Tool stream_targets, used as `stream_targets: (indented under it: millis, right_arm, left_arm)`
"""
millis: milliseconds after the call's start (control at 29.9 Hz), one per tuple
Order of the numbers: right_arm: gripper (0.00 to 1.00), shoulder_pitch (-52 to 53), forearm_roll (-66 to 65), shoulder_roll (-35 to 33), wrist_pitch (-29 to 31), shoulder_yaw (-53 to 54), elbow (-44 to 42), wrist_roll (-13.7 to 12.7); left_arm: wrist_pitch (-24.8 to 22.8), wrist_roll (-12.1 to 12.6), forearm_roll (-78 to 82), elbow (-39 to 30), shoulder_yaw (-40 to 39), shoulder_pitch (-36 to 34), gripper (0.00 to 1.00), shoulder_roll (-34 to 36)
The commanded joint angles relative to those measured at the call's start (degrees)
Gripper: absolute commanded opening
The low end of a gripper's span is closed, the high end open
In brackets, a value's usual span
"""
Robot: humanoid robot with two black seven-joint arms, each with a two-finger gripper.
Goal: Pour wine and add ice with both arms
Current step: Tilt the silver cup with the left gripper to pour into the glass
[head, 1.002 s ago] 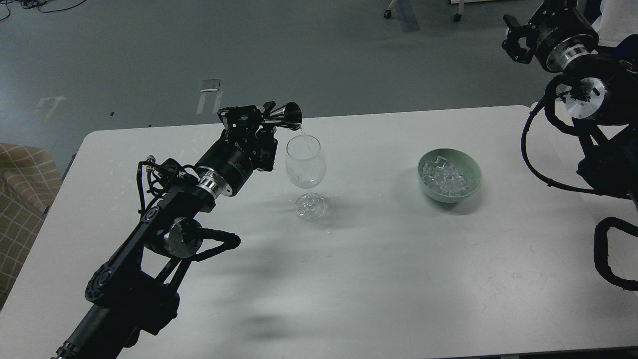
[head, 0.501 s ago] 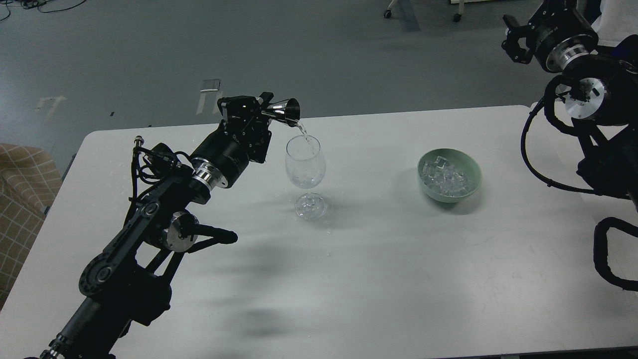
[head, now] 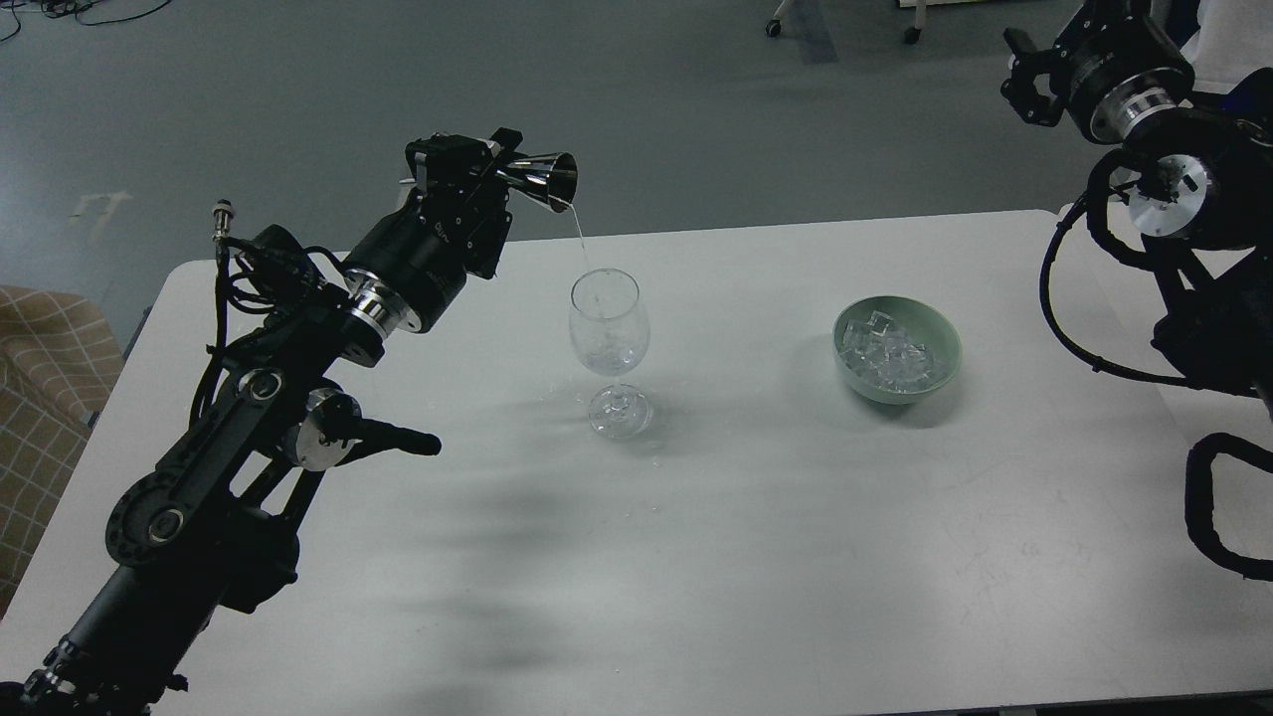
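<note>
A clear wine glass stands upright on the white table, left of centre. My left gripper is shut on a metal jigger, tipped on its side above and left of the glass. A thin stream of clear liquid falls from the jigger's mouth into the glass. A pale green bowl holding several ice cubes sits to the right of the glass. My right gripper is raised at the top right, far from the bowl, and looks open and empty.
A beige checked chair stands beside the table's left edge. Small drops of liquid lie on the table around the glass foot. Grey floor lies beyond the table's far edge.
My left gripper has lifted up and to the left with the jigger. The jigger now sits well above the glass rim and the pour has thinned to a long stream. The right arm has not moved.
</note>
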Motion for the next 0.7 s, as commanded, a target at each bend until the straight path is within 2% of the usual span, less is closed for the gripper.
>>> stream_targets:
  millis: [0, 434, 668]
  right_arm:
    - [1.0, 0.0, 0.0, 0.0, 0.0, 0.0, 0.0, 0.0]
    - [1.0, 0.1, 0.0, -0.1, 0.0, 0.1, 0.1, 0.0]
    - [1.0, 0.1, 0.0, -0.1, 0.1, 0.1, -0.1, 0.0]
  left_arm:
    - [0.0, 0.1, 1.7, -1.6, 0.8, 0.0, 0.15, 1.1]
    - [0.0, -0.1, 10.1, -1.8, 0.9, -1.4, 0.14, 1.1]
    - [0.0, 0.0, 10.3, -4.2, 0.9, -1.7, 0.15, 1.5]
